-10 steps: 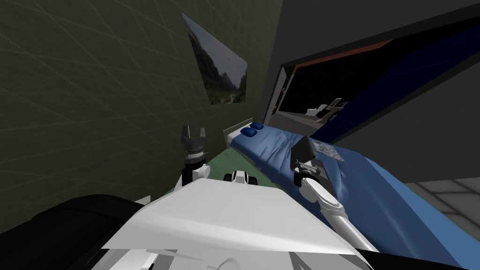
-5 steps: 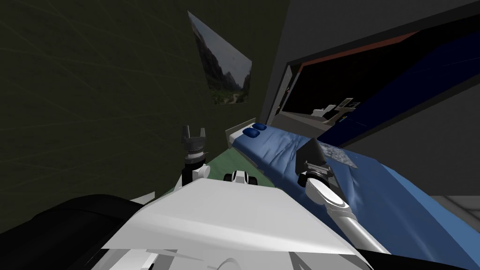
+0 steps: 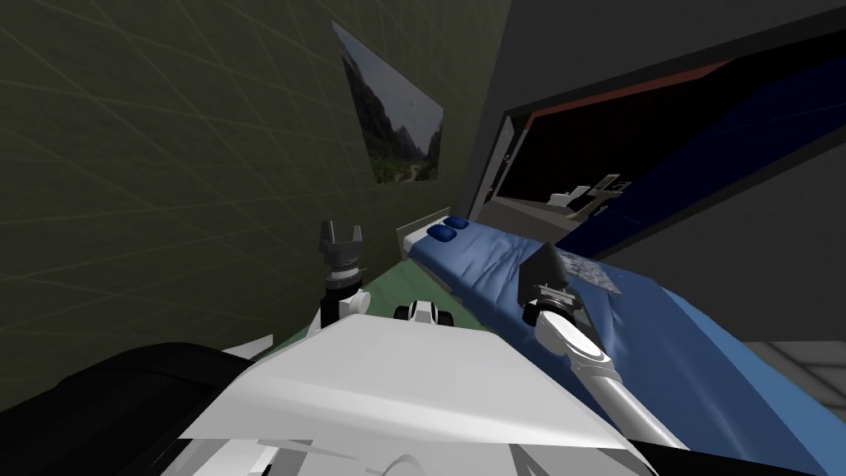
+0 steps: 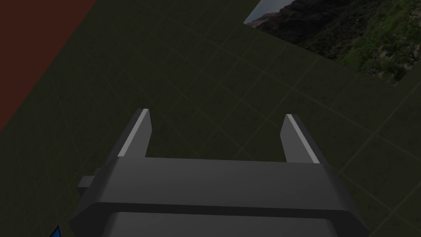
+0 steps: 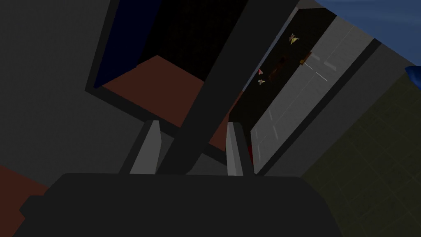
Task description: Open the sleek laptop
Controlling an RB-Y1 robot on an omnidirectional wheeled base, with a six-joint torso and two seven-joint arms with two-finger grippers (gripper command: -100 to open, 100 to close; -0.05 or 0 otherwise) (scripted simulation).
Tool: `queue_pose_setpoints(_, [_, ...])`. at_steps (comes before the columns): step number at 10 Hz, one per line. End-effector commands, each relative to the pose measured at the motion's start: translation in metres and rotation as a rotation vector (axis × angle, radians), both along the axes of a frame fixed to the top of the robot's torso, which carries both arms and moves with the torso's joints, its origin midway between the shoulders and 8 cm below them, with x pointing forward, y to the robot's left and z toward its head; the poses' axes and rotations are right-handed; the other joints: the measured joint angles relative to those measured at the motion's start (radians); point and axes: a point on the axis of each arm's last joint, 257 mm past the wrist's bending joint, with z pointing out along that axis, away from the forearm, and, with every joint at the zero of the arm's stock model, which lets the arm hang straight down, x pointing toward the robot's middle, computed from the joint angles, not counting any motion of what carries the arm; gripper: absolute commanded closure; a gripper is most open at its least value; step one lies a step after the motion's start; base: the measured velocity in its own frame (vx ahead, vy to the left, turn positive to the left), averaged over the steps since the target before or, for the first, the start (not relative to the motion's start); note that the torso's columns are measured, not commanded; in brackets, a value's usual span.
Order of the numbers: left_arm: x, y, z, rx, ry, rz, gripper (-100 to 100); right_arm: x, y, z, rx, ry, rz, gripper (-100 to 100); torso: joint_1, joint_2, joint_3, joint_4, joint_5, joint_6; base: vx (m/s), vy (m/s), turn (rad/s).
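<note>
Clamping the dark grey lid [image 5: 224, 70] of the thin grey laptop [image 3: 588, 271], which lies on the blue-sheeted bed [image 3: 661, 347] at right, is the right gripper [image 5: 193, 124]; the left gripper [image 4: 218, 133], fingers spread, hangs near the olive tiled wall [image 3: 165, 207].

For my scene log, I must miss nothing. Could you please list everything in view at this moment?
laptop: one, dark lid, grey base, on the bed.
bed: one, blue cover, along the grey wall.
pillows: two, dark blue, at the bed's head.
picture: one, mountain landscape, on the olive wall.
wall opening: one, dark-framed, above the bed, black area inside.
left tool: one, fingers open, raised before the olive wall.
right tool: one, fingers shut on the laptop's lid.
</note>
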Motion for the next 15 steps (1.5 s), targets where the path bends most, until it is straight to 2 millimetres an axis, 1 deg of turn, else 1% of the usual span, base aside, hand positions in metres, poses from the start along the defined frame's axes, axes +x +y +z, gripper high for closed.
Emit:
queue_pose_setpoints(1, [0.000, 0.000, 0.000, 0.000, 0.000, 0.000, 0, 0.012, 0.005, -0.004, 0.083, -0.062, 0.002, 100, 0.001, -0.001, 0.000, 0.000, 0.000, 0.002, -0.107, -0.098, -0.014])
queue_pose_setpoints(2, [0.000, 0.000, 0.000, 0.000, 0.000, 0.000, 0, 0.016, 0.008, -0.004, 0.114, -0.087, 0.003, 100, 0.001, -0.002, -0.001, -0.001, 0.000, 0.002, -0.095, -0.119, -0.022])
queue_pose_setpoints(3, [0.000, 0.000, 0.000, 0.000, 0.000, 0.000, 0, 0.026, 0.013, -0.006, 0.175, -0.136, 0.007, 100, 0.000, -0.004, -0.002, -0.002, -0.001, 0.002, -0.120, -0.139, -0.033])
queue_pose_setpoints(5, [0.000, 0.000, 0.000, 0.000, 0.000, 0.000, 0, 0.035, 0.019, -0.006, 0.236, -0.186, 0.011, 100, -0.005, -0.004, -0.002, -0.002, -0.003, 0.003, -0.151, -0.153, -0.003])
queue_pose_setpoints(6, [0.000, 0.000, 0.000, 0.000, 0.000, 0.000, 0, 0.037, 0.021, -0.002, 0.214, -0.176, 0.020, 100, -0.004, -0.004, -0.002, -0.003, -0.003, 0.003, -0.065, -0.050, 0.023])
queue_pose_setpoints(7, [0.000, 0.000, 0.000, 0.000, 0.000, 0.000, 0, 0.043, 0.029, -0.006, 0.251, -0.209, 0.029, 100, 0.003, -0.008, -0.004, -0.004, -0.001, 0.002, -0.027, -0.059, -0.047])
queue_pose_setpoints(8, [0.000, 0.000, 0.000, 0.000, 0.000, 0.000, 0, 0.046, 0.036, -0.013, 0.284, -0.233, 0.033, 100, 0.005, -0.009, -0.005, -0.003, 0.001, 0.001, -0.043, -0.124, -0.059])
queue_pose_setpoints(11, [0.000, 0.000, 0.000, 0.000, 0.000, 0.000, 0, 0.055, 0.060, -0.032, 0.383, -0.300, 0.045, 100, -0.002, -0.004, -0.002, -0.003, -0.003, 0.001, -0.059, -0.143, -0.060])
queue_pose_setpoints(15, [0.000, 0.000, 0.000, 0.000, 0.000, 0.000, 0, 0.069, 0.095, -0.054, 0.514, -0.383, 0.063, 100, 0.001, -0.010, -0.005, -0.006, -0.005, -0.003, -0.052, -0.132, -0.072])
